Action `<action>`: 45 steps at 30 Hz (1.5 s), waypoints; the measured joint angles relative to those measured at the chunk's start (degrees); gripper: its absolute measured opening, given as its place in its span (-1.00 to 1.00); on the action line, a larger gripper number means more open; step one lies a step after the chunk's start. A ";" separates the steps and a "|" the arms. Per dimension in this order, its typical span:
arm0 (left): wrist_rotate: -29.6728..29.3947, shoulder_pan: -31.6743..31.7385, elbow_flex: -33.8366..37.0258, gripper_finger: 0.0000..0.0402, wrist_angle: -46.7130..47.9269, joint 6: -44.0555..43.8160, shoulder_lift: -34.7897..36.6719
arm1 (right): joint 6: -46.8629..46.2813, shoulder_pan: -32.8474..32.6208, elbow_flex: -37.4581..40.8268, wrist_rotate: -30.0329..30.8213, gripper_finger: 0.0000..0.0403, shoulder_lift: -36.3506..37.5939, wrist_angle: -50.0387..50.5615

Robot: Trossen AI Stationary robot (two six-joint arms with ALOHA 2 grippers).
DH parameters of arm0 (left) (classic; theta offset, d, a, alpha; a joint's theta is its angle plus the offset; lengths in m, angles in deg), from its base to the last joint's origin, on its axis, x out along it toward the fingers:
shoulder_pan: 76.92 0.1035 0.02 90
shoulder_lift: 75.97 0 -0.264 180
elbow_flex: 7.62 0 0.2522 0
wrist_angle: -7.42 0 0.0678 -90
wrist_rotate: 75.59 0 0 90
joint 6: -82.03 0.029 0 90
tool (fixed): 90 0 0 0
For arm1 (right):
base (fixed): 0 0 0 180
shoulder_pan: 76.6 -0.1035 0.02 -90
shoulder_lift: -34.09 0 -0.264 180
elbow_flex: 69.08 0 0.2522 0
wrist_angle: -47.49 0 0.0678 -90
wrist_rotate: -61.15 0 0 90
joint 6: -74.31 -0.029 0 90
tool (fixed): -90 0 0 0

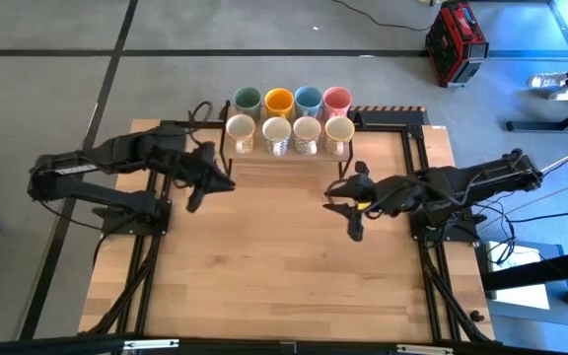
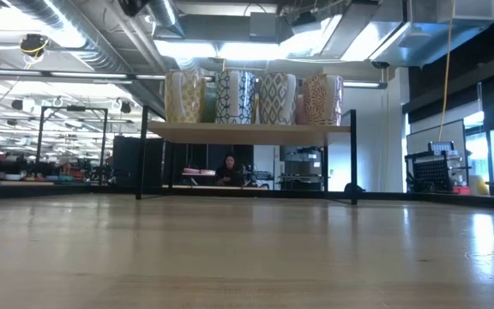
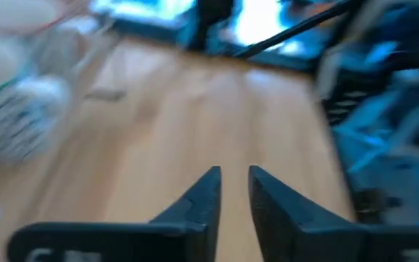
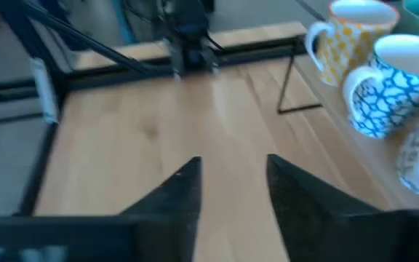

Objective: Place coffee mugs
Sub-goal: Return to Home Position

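Eight mugs stand upright in two rows on a black-framed shelf (image 1: pixel 289 153) at the table's far edge. The back row is green (image 1: pixel 248 100), orange (image 1: pixel 279 101), blue (image 1: pixel 309 100) and pink (image 1: pixel 336 100). In front of them stand four cream-white patterned mugs (image 1: pixel 276 133); these show on the shelf top in the low view (image 2: pixel 234 96). My left gripper (image 1: pixel 223 183) (image 3: pixel 233 182) hovers over the table near the shelf's left end, open by a narrow gap and empty. My right gripper (image 1: pixel 335 199) (image 4: pixel 233 175) hovers near the shelf's right end, open and empty. A yellow-patterned mug (image 4: pixel 344 40) and a blue-patterned mug (image 4: pixel 391 84) show beside it.
Bare wooden tabletop (image 1: pixel 274 256) lies between and in front of the arms. The shelf's thin black legs (image 2: pixel 352 154) stand on the table's far part. Black frame rails (image 1: pixel 146 266) run along both table sides. A person (image 2: pixel 228 170) sits far behind, beyond the table.
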 joint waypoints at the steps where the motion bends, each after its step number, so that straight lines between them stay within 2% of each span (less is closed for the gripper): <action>1: 2.57 0.18 1.30 -0.72 -2.14 0.55 1.34 | 0.03 0.02 0.00 -0.91 -0.34 0.71 -0.23; 5: 7.99 1.55 7.08 -0.95 -10.34 1.20 6.69 | -1.14 1.37 0.27 -6.53 -0.70 3.48 -3.56; 7: 9.07 2.28 10.36 -0.98 -12.96 2.34 9.47 | -1.58 1.70 2.24 -8.08 -0.88 5.42 -8.01; 9: 10.62 3.00 13.44 -0.97 -14.84 3.53 12.33 | -0.91 1.68 5.62 -8.35 -0.97 8.01 -15.02; 14: 11.18 3.96 19.27 -0.99 -18.78 4.07 19.59 | -0.15 1.52 17.03 -6.37 -0.88 16.59 -33.21; 16: 9.32 4.01 20.73 -0.99 -18.75 4.08 22.27 | -0.73 1.52 21.08 -3.73 -0.87 20.00 -36.69; 22: 2.52 4.03 22.58 -0.91 -18.54 3.72 27.54 | -1.44 1.54 26.36 5.96 -0.86 25.86 -34.89; 28: 0.22 4.02 22.58 -0.90 -20.35 0.27 29.49 | -1.28 1.61 26.38 7.08 -0.86 26.95 -34.22; 30: 0.97 4.05 22.62 -0.91 -20.64 2.29 29.81 | 0.00 2.39 26.38 8.75 -0.86 26.92 -32.65; 32: 3.75 4.02 23.52 -0.92 -21.74 4.48 30.04 | 2.41 2.83 26.38 5.60 -0.86 26.95 -29.31; 34: 5.97 4.01 25.73 -0.92 -23.59 5.57 30.96 | 6.16 2.79 27.81 -3.46 -0.86 27.93 -27.93; 36: 6.52 4.03 28.82 -0.93 -25.81 5.95 32.35 | 9.26 3.31 30.82 -11.44 -0.86 30.16 -30.91; 37: 6.57 4.03 30.58 -0.93 -27.63 5.54 33.17 | 9.90 4.08 32.74 -13.53 -0.86 31.40 -33.89; 39: 6.09 4.01 34.13 -0.93 -29.99 3.64 34.69 | 10.12 5.41 37.15 -14.33 -0.86 34.44 -36.47; 45: 1.32 4.03 43.07 -0.93 -32.98 -1.39 40.08 | 6.90 7.88 50.51 -11.38 -0.86 42.00 -45.76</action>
